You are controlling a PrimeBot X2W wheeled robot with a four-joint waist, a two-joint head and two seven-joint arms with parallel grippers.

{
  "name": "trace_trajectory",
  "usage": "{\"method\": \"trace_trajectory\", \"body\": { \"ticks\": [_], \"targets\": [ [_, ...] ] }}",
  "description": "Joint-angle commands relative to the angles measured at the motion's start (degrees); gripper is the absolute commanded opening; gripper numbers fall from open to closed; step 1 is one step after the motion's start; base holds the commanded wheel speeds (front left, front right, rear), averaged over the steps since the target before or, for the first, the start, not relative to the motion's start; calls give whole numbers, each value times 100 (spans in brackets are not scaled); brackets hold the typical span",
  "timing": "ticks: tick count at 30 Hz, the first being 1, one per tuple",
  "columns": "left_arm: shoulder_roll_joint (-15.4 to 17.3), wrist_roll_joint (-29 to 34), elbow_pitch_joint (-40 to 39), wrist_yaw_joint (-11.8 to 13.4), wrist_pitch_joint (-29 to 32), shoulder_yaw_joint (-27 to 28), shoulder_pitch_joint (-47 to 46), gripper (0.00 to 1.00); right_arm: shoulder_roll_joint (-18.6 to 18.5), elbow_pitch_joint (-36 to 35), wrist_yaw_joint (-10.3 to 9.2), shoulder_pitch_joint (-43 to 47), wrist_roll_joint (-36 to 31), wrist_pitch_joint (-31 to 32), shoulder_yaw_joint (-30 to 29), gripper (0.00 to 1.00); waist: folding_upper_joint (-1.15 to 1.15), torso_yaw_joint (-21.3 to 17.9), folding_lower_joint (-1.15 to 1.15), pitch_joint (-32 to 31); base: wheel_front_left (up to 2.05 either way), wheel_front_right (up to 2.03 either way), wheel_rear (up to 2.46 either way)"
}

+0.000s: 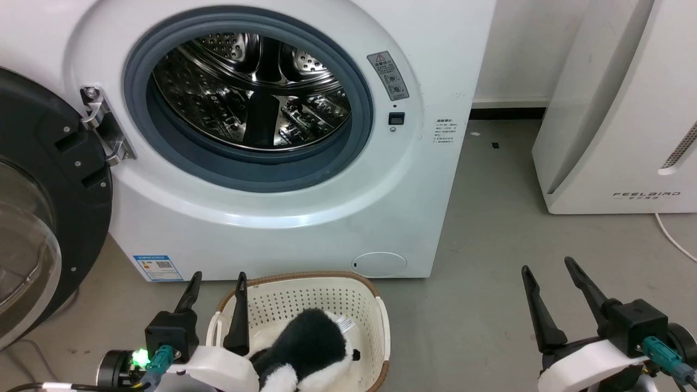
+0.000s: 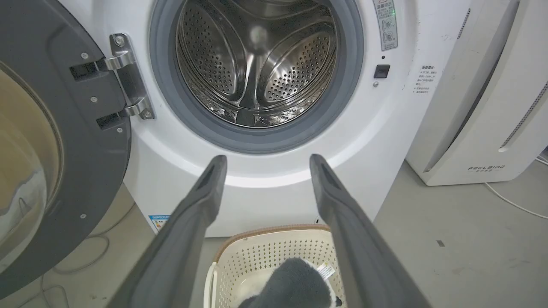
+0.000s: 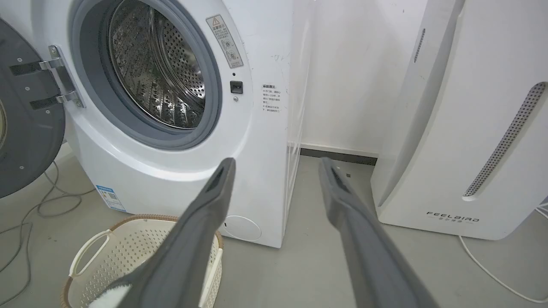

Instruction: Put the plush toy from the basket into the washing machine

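Facing the washing machine (image 1: 305,218), its door (image 1: 49,179) swung open at nine o'clock, I see the basket (image 1: 305,276) at six with the plush toy (image 1: 313,337) lying inside. I judge the toy light, soft and squashy, so I'd pinch deep into its black body. The left gripper (image 1: 219,275) and right gripper (image 1: 546,264) are both spread and empty.

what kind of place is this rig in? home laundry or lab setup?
Probably a laundry corner, maybe a test setup: a front-loading washing machine with its door open, a basket holding a plush toy on the grey floor, and a white FEELBIRD appliance beside it.
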Motion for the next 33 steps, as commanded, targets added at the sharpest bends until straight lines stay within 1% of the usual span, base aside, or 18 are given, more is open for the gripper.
{"method": "trace_trajectory", "body": {
  "ticks": [1, 8, 15, 22, 33],
  "targets": [
    [1, -50, 36, 13, -57, -25, -17, 100, 0, -31, -1, 22, 71, -64, -2, 100, 0, -2, 0, 12, 0, 0, 0],
    [1, -156, 237, 3, -141, -119, -55, 100, 0, -17, -2, 11, 115, -148, -6, 100, 0, -14, 0, 104, 0, 0, 0],
    [1, -279, 633, -5, -224, -243, -162, 100, 0, -15, -2, -22, 78, -231, 59, 100, 0, -36, 0, 266, 0, 0, 0],
    [1, -408, 1294, -15, -275, -397, -421, 100, 0, -26, -2, -93, 86, -314, 83, 100, 0, -78, 0, 520, 0, 0, 0],
    [59, -567, 2399, -123, -243, -577, -1043, 100, 0, -71, -3, -281, 144, -446, 133, 100, 0, -229, 0, 1103, 0, 0, 0]
  ]
}}
